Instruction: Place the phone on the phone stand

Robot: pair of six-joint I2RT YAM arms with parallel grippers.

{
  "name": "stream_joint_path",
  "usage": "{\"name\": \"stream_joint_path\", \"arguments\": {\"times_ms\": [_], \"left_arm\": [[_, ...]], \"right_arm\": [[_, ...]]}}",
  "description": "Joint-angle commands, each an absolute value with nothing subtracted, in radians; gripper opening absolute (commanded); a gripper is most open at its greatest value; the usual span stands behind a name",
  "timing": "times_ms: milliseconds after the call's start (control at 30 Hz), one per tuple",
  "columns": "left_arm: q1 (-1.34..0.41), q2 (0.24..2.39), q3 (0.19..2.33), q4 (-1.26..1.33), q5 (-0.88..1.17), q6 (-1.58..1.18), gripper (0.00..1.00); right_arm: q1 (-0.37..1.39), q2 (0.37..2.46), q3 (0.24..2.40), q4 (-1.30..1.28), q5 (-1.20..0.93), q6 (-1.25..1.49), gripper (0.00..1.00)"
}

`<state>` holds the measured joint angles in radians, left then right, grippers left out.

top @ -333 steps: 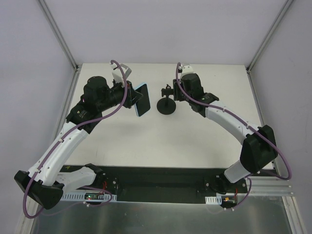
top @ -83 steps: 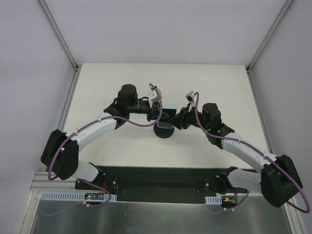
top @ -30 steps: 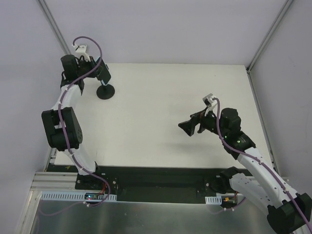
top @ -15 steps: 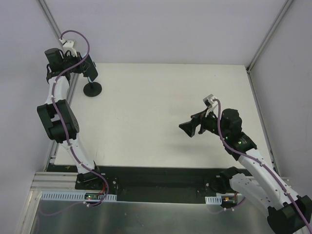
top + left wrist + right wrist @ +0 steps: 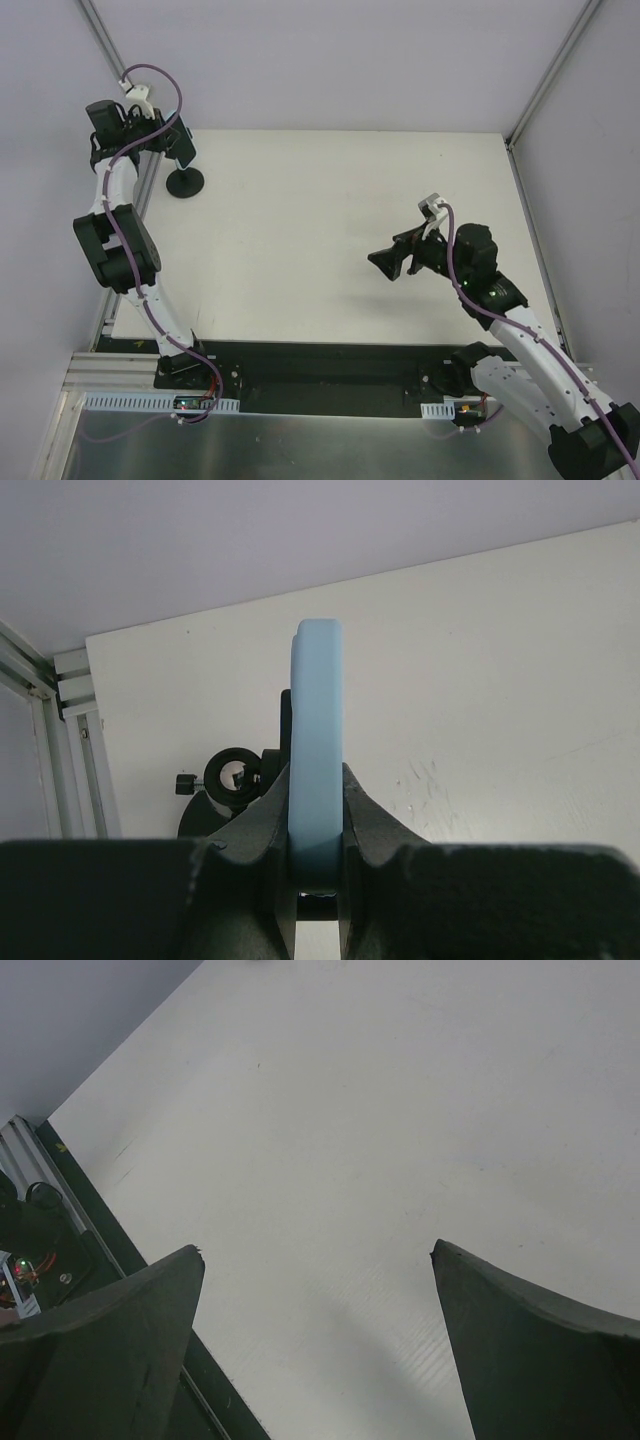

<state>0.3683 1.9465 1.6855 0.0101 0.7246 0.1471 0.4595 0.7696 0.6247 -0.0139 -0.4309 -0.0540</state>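
Observation:
My left gripper [image 5: 178, 146] is far out at the table's back left corner, shut on the phone [image 5: 316, 710]. The left wrist view shows the phone edge-on as a pale blue strip standing upright between the fingers [image 5: 262, 815]. The phone stand [image 5: 185, 184] rests its round black base on the table just below that gripper. Its black ring and knob [image 5: 232, 776] show right behind the phone, on its left. Whether the phone sits in the cradle is hidden. My right gripper [image 5: 390, 263] hovers over the right half of the table, open and holding nothing [image 5: 316, 1248].
An aluminium frame rail [image 5: 148, 185] runs along the table's left edge, very close to the stand and my left gripper. White walls close in the back and sides. A black strip [image 5: 320, 365] lines the near edge by the arm bases.
Over the last second my left gripper carried the phone further left into the back corner, and the stand moved with it. The right arm stayed still.

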Motion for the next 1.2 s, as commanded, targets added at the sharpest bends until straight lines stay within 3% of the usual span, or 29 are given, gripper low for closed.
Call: {"name": "stream_joint_path", "arguments": {"times_ms": [0,533,567,600,833,933,967,1067,1167], "left_arm": [[0.414,1.876,1.674,0.089,0.733,0.216,0.0],[0.453,1.852,1.612,0.172,0.684,0.103,0.0],[0.451,1.844,1.602,0.195,0.674,0.094,0.05],[0.453,1.841,1.585,0.204,0.666,0.086,0.25],[0.453,1.796,1.511,0.298,0.655,0.003,0.74],[0.453,1.766,1.503,0.307,0.652,-0.07,0.79],[0.454,1.732,1.479,0.31,0.638,-0.109,0.87],[0.454,1.634,1.402,0.311,0.56,-0.202,0.94],[0.454,1.565,1.405,0.168,0.448,-0.357,0.95]], "right_arm": [[0.456,0.738,0.647,-0.025,-0.423,-0.055,1.0],[0.456,0.71,0.629,-0.018,-0.4,-0.029,1.0],[0.457,0.704,0.624,-0.018,-0.397,-0.028,1.0],[0.456,0.703,0.621,-0.018,-0.394,-0.025,1.0],[0.457,0.692,0.612,-0.018,-0.393,-0.015,1.0],[0.457,0.678,0.598,-0.017,-0.37,-0.012,1.0],[0.456,0.677,0.598,-0.017,-0.365,-0.005,1.0],[0.456,0.692,0.612,-0.058,-0.301,-0.003,1.0],[0.457,0.715,0.659,-0.141,-0.204,0.029,1.0]]}}
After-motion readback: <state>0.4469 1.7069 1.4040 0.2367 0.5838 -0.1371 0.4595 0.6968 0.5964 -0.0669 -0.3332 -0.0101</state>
